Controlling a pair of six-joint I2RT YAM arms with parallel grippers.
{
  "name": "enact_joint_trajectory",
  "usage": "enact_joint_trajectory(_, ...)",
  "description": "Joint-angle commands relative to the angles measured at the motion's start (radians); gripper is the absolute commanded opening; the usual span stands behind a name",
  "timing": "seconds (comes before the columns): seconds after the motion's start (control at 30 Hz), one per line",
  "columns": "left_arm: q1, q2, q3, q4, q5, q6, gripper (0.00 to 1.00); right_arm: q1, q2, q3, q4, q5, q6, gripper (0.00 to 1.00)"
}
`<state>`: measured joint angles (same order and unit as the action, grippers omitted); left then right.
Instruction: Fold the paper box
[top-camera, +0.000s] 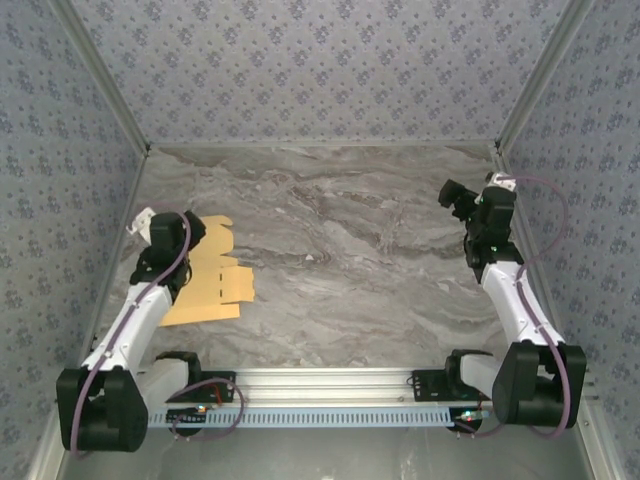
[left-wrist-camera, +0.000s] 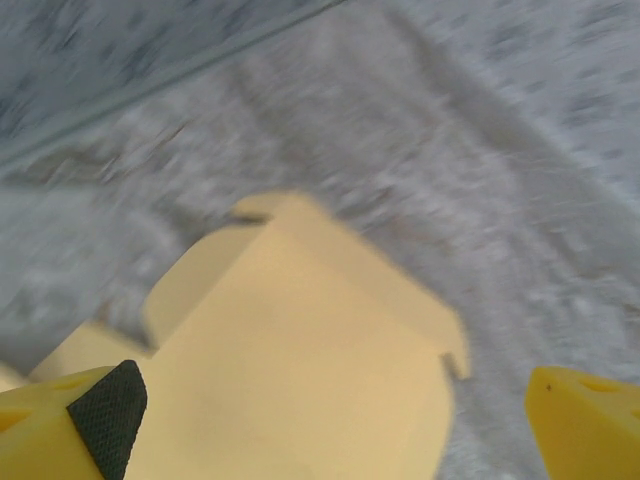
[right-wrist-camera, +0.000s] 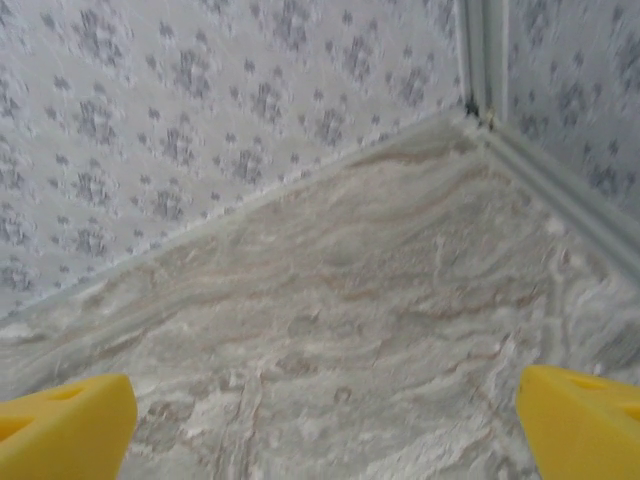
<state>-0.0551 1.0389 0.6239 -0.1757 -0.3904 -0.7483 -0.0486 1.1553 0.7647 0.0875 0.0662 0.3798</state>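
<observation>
The paper box (top-camera: 215, 285) is a flat orange-yellow card cut-out with flaps, lying on the marble table (top-camera: 340, 250) at the left. My left gripper (top-camera: 185, 238) hovers over its left part, open. In the left wrist view the card (left-wrist-camera: 300, 350) spreads flat below and between the yellow fingertips (left-wrist-camera: 80, 420), blurred, with nothing gripped. At the far right, well away from the card, my right gripper (top-camera: 458, 197) is raised and open. Its wrist view shows bare marble between the yellow fingertips (right-wrist-camera: 65, 430).
Patterned walls (top-camera: 320, 60) close the table in on the left, back and right. The right gripper faces the back right corner (right-wrist-camera: 478, 115). A metal rail (top-camera: 330, 385) with both arm bases runs along the near edge.
</observation>
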Motion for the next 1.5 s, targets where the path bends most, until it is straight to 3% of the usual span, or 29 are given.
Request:
enact_joint_trajectory(0.0, 0.016, 0.093, 0.046, -0.263, -0.035, -0.164, 1.0, 0.109, 0.06, 0.034, -0.183, -0.024, 0.023, 1.0)
enact_joint_trajectory(0.1, 0.007, 0.194, 0.017, -0.246, 0.108, -0.145, 1.0, 0.235, 0.101, 0.056, -0.2, 0.02, -0.03, 1.0)
enact_joint_trajectory(0.3, -0.044, 0.297, 0.012, -0.151, 0.254, -0.151, 0.99, 0.373, 0.196, 0.108, -0.232, 0.112, -0.079, 1.0)
enact_joint_trajectory(0.43, -0.193, 0.362, 0.013, -0.029, 0.27, -0.199, 0.99, 0.404, 0.236, 0.164, -0.271, 0.171, -0.085, 1.0)
enact_joint_trajectory(0.53, -0.305, 0.482, 0.035, 0.117, 0.35, -0.255, 0.99, 0.406, 0.244, 0.199, -0.323, 0.245, -0.027, 1.0)
enact_joint_trajectory(0.7, -0.482, 0.691, 0.207, 0.223, 0.458, -0.337, 0.99, 0.388, 0.229, 0.197, -0.37, 0.291, 0.063, 1.0)
enact_joint_trajectory(0.87, -0.588, 0.851, 0.404, 0.303, 0.703, -0.421, 0.99, 0.366, 0.214, 0.185, -0.413, 0.209, 0.11, 1.0)
enact_joint_trajectory(0.97, -0.597, 0.859, 0.443, 0.322, 0.767, -0.456, 0.99, 0.351, 0.198, 0.176, -0.45, 0.185, 0.127, 1.0)
enact_joint_trajectory(1.07, -0.583, 0.787, 0.423, 0.291, 0.749, -0.433, 0.99, 0.297, 0.179, 0.154, -0.447, 0.078, 0.128, 1.0)
enact_joint_trajectory(1.23, -0.535, 0.644, 0.431, 0.136, 0.795, -0.268, 0.99, 0.15, 0.234, 0.157, -0.45, -0.24, 0.109, 0.96)
enact_joint_trajectory(1.37, -0.506, 0.492, 0.389, 0.001, 0.705, -0.107, 0.99, 0.162, 0.308, 0.205, -0.49, -0.334, 0.054, 0.91)
enact_joint_trajectory(1.47, -0.455, 0.412, 0.36, -0.076, 0.619, -0.03, 0.99, 0.182, 0.366, 0.256, -0.543, -0.364, 0.132, 0.87)
